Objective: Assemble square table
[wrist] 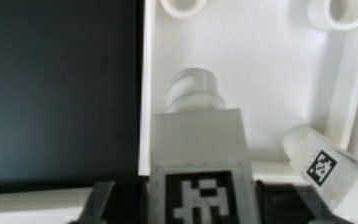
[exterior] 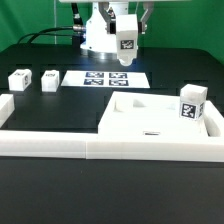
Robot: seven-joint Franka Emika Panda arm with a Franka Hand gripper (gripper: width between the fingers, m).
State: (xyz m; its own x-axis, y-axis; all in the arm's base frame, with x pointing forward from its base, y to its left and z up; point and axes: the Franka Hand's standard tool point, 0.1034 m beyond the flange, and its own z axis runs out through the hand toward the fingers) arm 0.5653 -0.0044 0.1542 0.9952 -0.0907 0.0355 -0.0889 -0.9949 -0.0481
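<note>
My gripper (exterior: 126, 38) is raised high at the back and shut on a white tagged leg block (exterior: 127, 45). In the wrist view the gripper (wrist: 197, 208) clamps that leg (wrist: 197, 150) between dark fingers (wrist: 115, 203), with the leg's threaded end pointing at the white square slab (wrist: 247, 50). The slab (exterior: 150, 118) lies at the exterior view's front right. One leg (exterior: 192, 105) stands on its right corner and also shows in the wrist view (wrist: 318, 160). Two more legs (exterior: 18, 81) (exterior: 48, 78) lie on the black table at the exterior view's left.
The marker board (exterior: 105, 77) lies flat behind the slab, below the robot base (exterior: 100, 30). A long white border bar (exterior: 100, 149) runs along the front, with a short one (exterior: 5, 108) at the left. Corner holes (wrist: 181, 8) show in the slab.
</note>
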